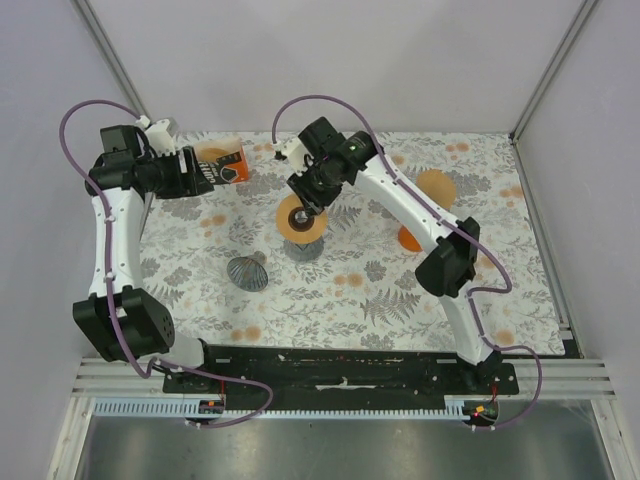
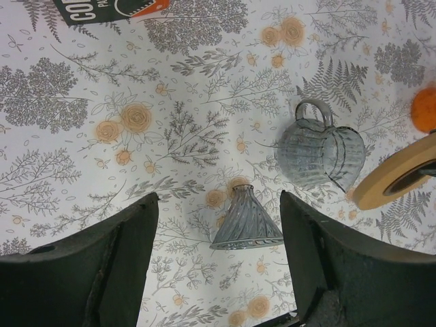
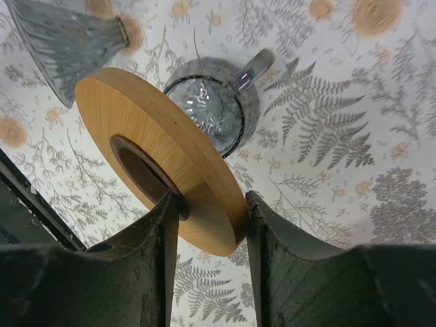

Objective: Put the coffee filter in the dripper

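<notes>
A ribbed glass dripper cone [image 1: 247, 272] [image 2: 246, 221] [image 3: 65, 41] lies on its side on the floral cloth. My right gripper [image 1: 308, 205] [image 3: 211, 201] is shut on a wooden ring [image 1: 299, 219] [image 3: 157, 146], one finger in its hole and one on its rim. It holds the ring tilted over a glass pitcher [image 1: 306, 247] [image 3: 208, 105]. My left gripper [image 1: 205, 172] [image 2: 218, 201] hangs open and empty at the back left, beside an orange and black filter box [image 1: 222, 162] [image 2: 102, 8]. A tan filter-like round piece [image 1: 435, 185] lies at the back right.
An orange object [image 1: 408, 238] [image 2: 426, 109] sits partly under the right arm's forearm. White walls and metal posts close in the table at the back and sides. The arm bases stand along the near edge.
</notes>
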